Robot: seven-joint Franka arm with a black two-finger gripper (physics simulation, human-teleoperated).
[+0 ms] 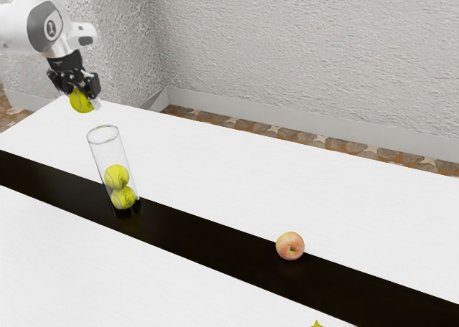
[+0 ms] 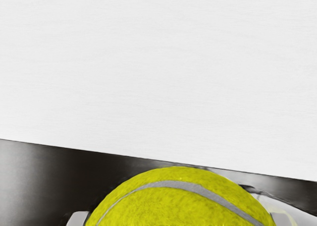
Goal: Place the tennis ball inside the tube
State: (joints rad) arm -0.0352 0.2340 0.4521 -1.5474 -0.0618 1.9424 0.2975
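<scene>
The end effector [image 1: 84, 99], black and two-fingered, is closed around a yellow-green felt tennis ball [image 1: 82, 103] – its fingers [image 2: 78, 219] press the ball from two opposite sides, as the wrist view shows. It hangs at the exterior view's upper left, at the end of one white arm [image 1: 27, 19] with dark grey parts. The held ball is outside the tall, clear, cylindrical tube [image 1: 109, 152], up in the air on the far side of it and apart from its open rim.

One tube stands upright on the long, glossy black strip [image 1: 201, 235] that crosses the white worktop [image 1: 215, 155]. Inside it are two yellow-green tennis balls [image 1: 117, 176], one stacked on the other in the lower part; with the held one, that makes three balls in all. The tube's upper part has room above the pair.

One round, red-and-yellow apple [image 1: 290, 245] rests well apart from the tube, toward the exterior view's right, at the strip's far edge. At the near edge of that view there is one small yellow-green pointed tip [image 1: 318, 324] – too little of it to name. Behind the worktop stand rough pale grey walls [image 1: 308, 54], above a brown, stone-patterned floor [image 1: 269, 132].
</scene>
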